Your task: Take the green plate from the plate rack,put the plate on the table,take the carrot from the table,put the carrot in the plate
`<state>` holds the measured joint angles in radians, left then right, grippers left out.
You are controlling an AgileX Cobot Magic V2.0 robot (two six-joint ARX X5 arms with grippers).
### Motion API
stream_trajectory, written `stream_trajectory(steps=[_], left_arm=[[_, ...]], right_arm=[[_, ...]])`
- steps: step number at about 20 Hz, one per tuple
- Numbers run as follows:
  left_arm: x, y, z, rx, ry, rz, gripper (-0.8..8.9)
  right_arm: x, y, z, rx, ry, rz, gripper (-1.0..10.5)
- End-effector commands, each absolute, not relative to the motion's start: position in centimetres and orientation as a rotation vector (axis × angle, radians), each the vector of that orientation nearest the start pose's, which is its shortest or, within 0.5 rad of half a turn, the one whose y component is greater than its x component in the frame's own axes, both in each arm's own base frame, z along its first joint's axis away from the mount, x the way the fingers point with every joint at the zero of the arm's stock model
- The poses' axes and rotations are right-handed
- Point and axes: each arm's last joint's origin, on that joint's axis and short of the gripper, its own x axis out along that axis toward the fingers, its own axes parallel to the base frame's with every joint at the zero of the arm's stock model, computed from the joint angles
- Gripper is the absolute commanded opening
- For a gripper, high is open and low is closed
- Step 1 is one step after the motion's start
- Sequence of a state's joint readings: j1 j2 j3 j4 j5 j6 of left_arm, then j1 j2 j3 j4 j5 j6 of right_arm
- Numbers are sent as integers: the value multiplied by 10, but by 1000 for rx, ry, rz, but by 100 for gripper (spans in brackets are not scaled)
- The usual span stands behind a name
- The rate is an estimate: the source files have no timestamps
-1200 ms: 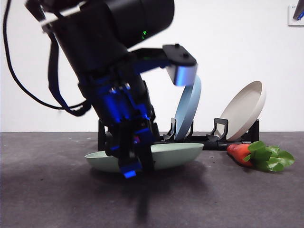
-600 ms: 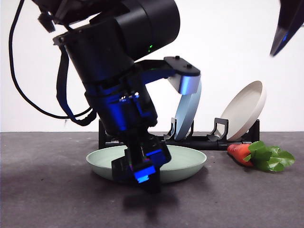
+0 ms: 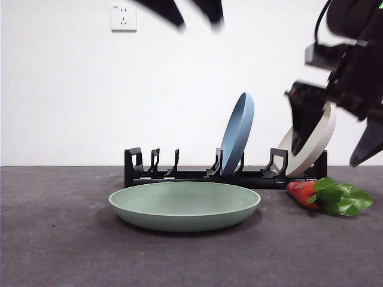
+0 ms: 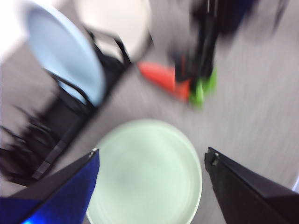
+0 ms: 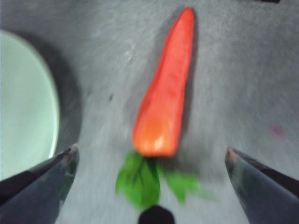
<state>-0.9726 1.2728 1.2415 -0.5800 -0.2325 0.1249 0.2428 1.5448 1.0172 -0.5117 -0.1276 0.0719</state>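
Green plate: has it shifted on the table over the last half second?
No. The green plate lies in the same spot in front of the plate rack, with its rim just short of the carrot.

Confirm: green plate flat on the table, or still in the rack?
Flat on the table. The green plate lies rim-up on the table in front of the plate rack, with nothing in it; no gripper touches it.

Background: plain white wall (image 3: 119,95), evenly lit, no visible seams or marks. White wall socket plate (image 3: 123,17) mounted high on the wall, well apart from the dark gripper tips at the top edge and to their side in the front view. Wall meets a dark grey, rough matte surface along a straight horizontal line. Soft, diffuse shadows only.
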Motion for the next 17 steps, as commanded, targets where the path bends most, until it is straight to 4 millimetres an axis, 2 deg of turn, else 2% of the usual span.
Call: stream_trajectory(steps=[1,3,6,11,13,16,17], left_arm=[[141,-196,389,327,415,-737,379],[128,-177,411,260,354,-736,379],[113,-155,431,190,291,-735,378],[100,-136,441,133,254,-734,378],[100,-135,440,124,264,-731,378],[99,-135,438,130,281,-729,378],[99,-135,438,130,280,-729,378]], right_arm=[[304,82,198,26,1065,279,601],[311,83,185,24,1077,252,596],[319,85,170,21,1094,237,591],[324,86,154,13,1122,220,350],[324,86,152,14,1125,222,178],[325,86,153,18,1113,228,-17],[325,86,153,17,1114,228,-17]])
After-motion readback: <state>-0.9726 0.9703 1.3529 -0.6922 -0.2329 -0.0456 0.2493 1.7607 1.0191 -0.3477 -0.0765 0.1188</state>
